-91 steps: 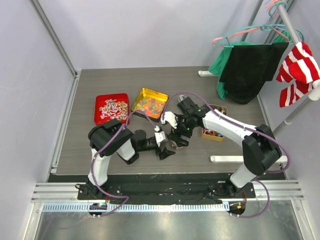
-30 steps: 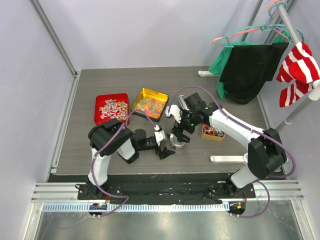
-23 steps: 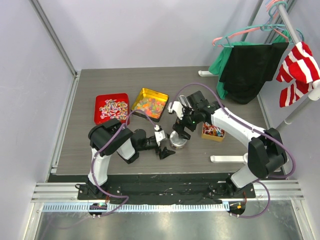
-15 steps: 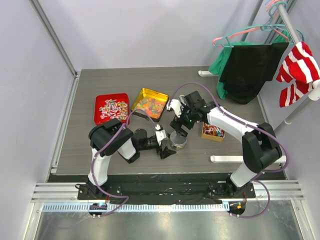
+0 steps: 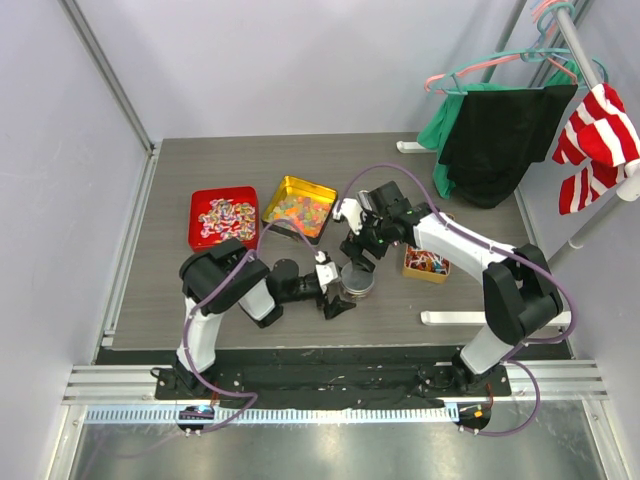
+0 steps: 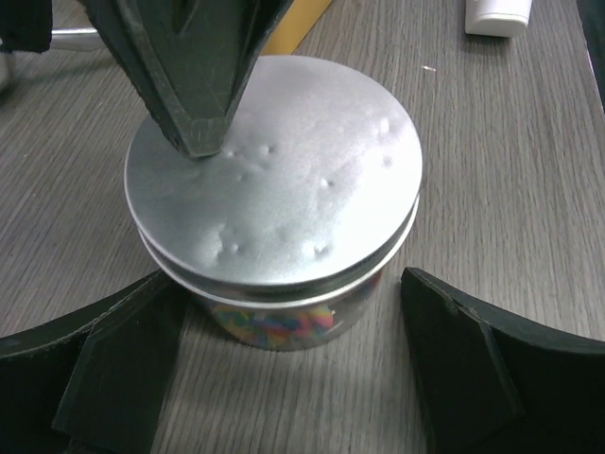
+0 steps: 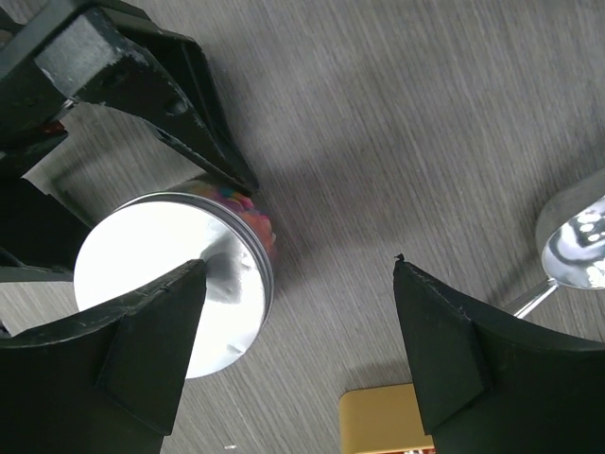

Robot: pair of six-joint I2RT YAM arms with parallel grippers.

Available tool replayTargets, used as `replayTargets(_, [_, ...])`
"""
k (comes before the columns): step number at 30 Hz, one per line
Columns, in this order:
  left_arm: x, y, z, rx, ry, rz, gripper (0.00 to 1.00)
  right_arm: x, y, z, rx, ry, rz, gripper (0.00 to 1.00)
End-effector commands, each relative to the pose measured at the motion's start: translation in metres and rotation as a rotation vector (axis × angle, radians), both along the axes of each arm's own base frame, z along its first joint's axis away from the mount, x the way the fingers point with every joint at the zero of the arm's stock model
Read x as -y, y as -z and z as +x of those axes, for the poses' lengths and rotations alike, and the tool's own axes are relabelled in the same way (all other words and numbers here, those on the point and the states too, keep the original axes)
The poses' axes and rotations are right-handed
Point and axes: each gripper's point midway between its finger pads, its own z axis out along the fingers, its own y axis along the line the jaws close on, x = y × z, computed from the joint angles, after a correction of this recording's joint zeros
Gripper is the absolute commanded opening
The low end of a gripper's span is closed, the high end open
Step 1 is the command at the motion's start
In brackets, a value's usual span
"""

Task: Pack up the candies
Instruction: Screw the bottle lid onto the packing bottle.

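A small clear jar [image 5: 357,281] with a silver lid [image 6: 274,189] stands on the table, multicoloured candies [image 6: 279,327] showing through its wall. My left gripper [image 6: 284,378] is open, a jaw on each side of the jar, the right one clearly apart from it. My right gripper [image 7: 298,350] is open just above the jar, one fingertip [image 6: 198,76] over the lid's edge [image 7: 161,284]. Wrapped candies fill a red tray [image 5: 197,210]. Gummy candies fill a yellow tin [image 5: 283,187].
A small yellow box [image 5: 412,270] of colourful bits sits right of the jar, its corner in the right wrist view [image 7: 378,416]. A metal spoon [image 7: 577,241] lies nearby. A clothes rack's white feet [image 5: 470,318] and hanging clothes [image 5: 500,130] stand at the right.
My right gripper has drawn back above the jar toward the far side, leaving the lid on it. My left gripper has edged right, closer around the jar.
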Motion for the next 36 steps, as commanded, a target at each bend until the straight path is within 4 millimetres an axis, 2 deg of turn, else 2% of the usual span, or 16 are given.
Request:
replayTargets(1, [0.022, -0.056, 0.007, 0.215, 0.005, -0.153, 1.00, 0.004, 0.009, -0.012, -0.066, -0.045, -0.039, 0.85])
replayTargets(10, [0.025, -0.051, 0.011, 0.221, -0.028, -0.140, 0.99, 0.006, 0.011, -0.017, -0.087, -0.060, -0.046, 0.83])
replayTargets(13, [0.024, -0.047, 0.009, 0.228, -0.021, -0.129, 0.88, 0.006, 0.004, -0.016, -0.069, -0.058, -0.041, 0.83])
replayTargets(14, [0.024, -0.046, 0.007, 0.230, -0.009, -0.127, 0.81, 0.007, 0.002, -0.015, -0.064, -0.057, -0.037, 0.83])
replayTargets(20, [0.023, -0.042, 0.005, 0.241, 0.005, -0.117, 0.65, 0.007, -0.015, -0.019, -0.050, -0.063, 0.016, 0.83])
replayTargets(23, [0.025, -0.042, 0.004, 0.229, 0.012, -0.121, 0.59, 0.001, -0.017, -0.024, -0.083, -0.079, 0.061, 0.78])
replayTargets(24, [0.025, -0.041, 0.004, 0.228, 0.017, -0.120, 0.58, -0.003, -0.018, -0.028, -0.107, -0.088, 0.086, 0.72])
replayTargets(29, [0.027, -0.040, 0.003, 0.223, 0.019, -0.121, 0.56, -0.011, -0.018, -0.033, -0.173, -0.108, 0.120, 0.66])
replayTargets(32, [0.028, -0.039, 0.004, 0.220, 0.018, -0.122, 0.47, -0.014, -0.020, -0.035, -0.191, -0.115, 0.134, 0.62])
replayTargets(36, [0.027, -0.040, 0.005, 0.221, 0.014, -0.123, 0.47, -0.015, -0.016, -0.034, -0.209, -0.109, 0.134, 0.54])
